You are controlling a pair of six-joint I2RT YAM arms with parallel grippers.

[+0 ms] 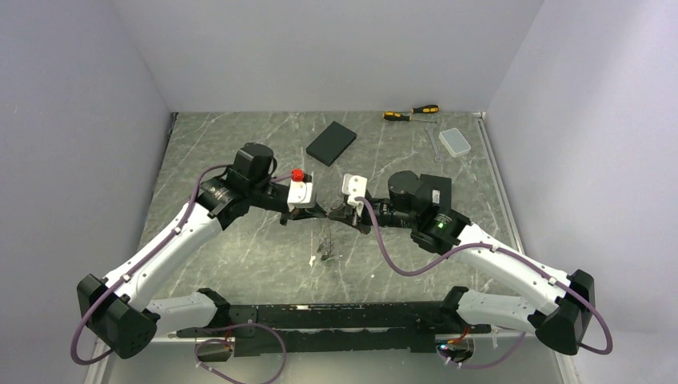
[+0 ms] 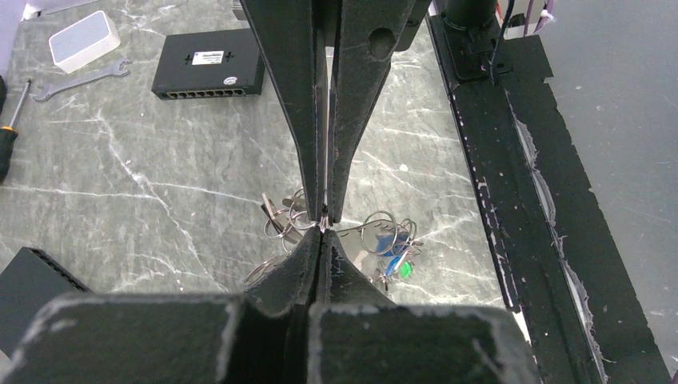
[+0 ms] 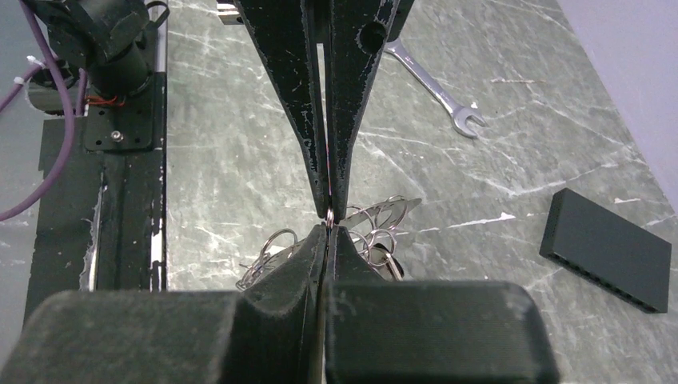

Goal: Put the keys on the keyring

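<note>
Two claws, tip to tip, pinching one thin wire.
We see the left claw (image 2: 321, 238) and the right claw (image 2: 326, 210), both matte black and scuffed, each clamped on the silver keyring (image 2: 345, 230) over the grey-veined marble table (image 2: 120, 184). Just beside the tips hang the keys (image 2: 393, 250), blue and green heads among small steel rings (image 2: 280, 222). Farther off lie a wrench (image 2: 80, 78) and a black switch box (image 2: 209, 68).

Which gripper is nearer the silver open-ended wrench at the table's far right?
Right. The right gripper and left gripper meet tip to tip mid-table, both shut on the thin silver keyring; the silver open-ended wrench lies far right, on the right gripper's side.
</note>
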